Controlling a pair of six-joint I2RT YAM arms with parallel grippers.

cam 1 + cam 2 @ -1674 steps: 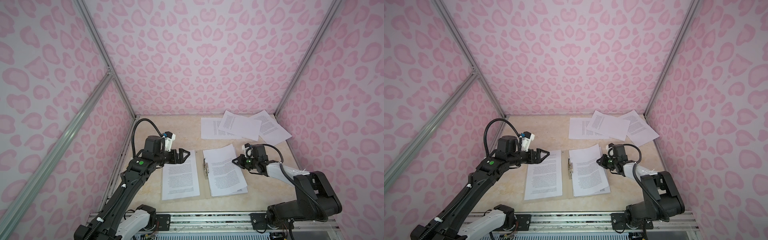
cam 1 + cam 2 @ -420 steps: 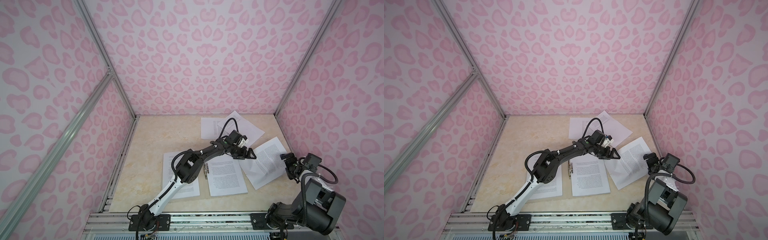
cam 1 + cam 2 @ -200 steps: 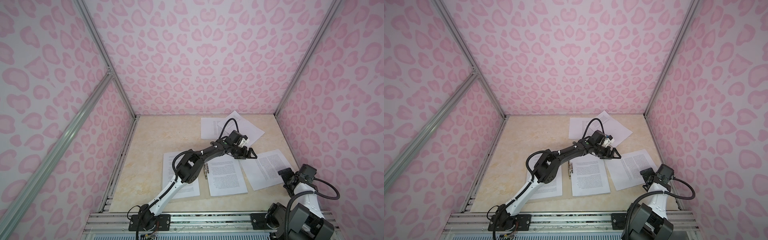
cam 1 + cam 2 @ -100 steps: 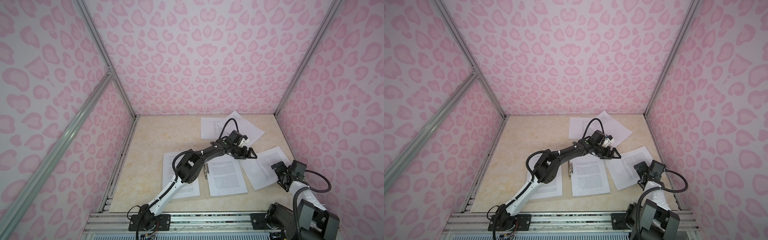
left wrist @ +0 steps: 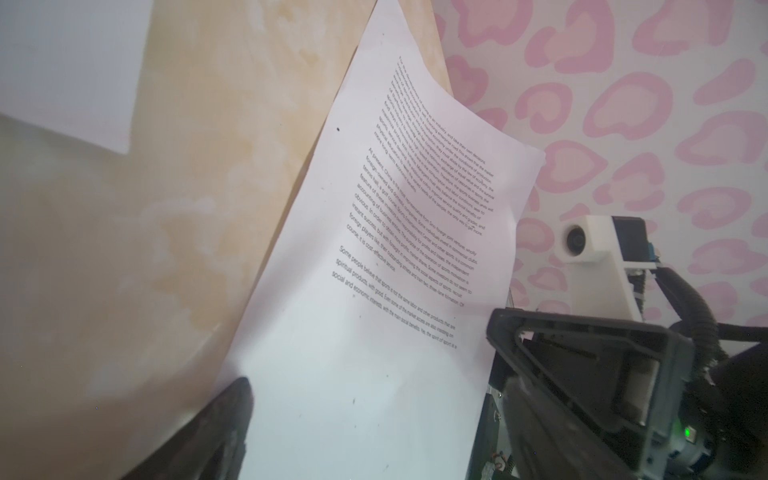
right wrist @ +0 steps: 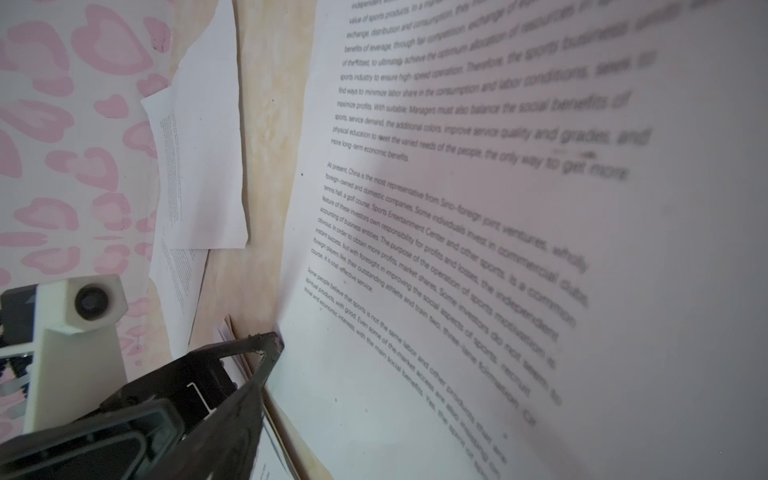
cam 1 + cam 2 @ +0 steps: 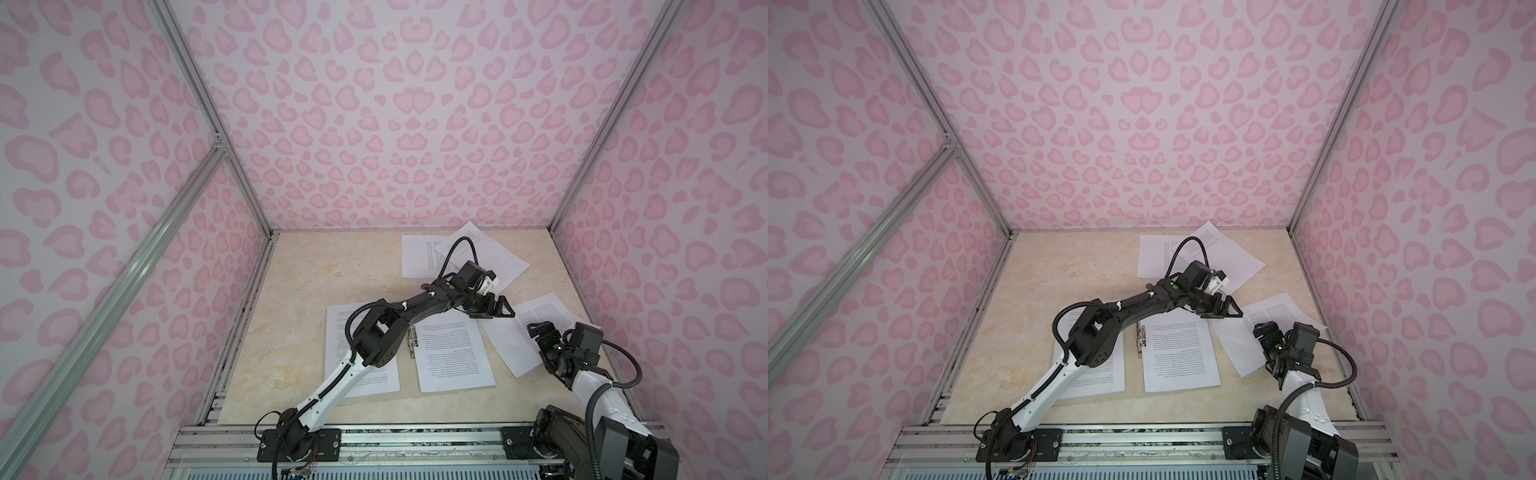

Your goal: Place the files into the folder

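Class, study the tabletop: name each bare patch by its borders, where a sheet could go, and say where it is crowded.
Bare: the far-left table, bordered by left wall, back wall and the back sheets; the strip between left wall and the left sheet. Crowded: the right side, where left gripper and right gripper are at the angled sheet.

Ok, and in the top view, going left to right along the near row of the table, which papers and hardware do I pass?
Left sheet → metal clip → centre sheet → tilted sheet, which lies askew near the right wall.
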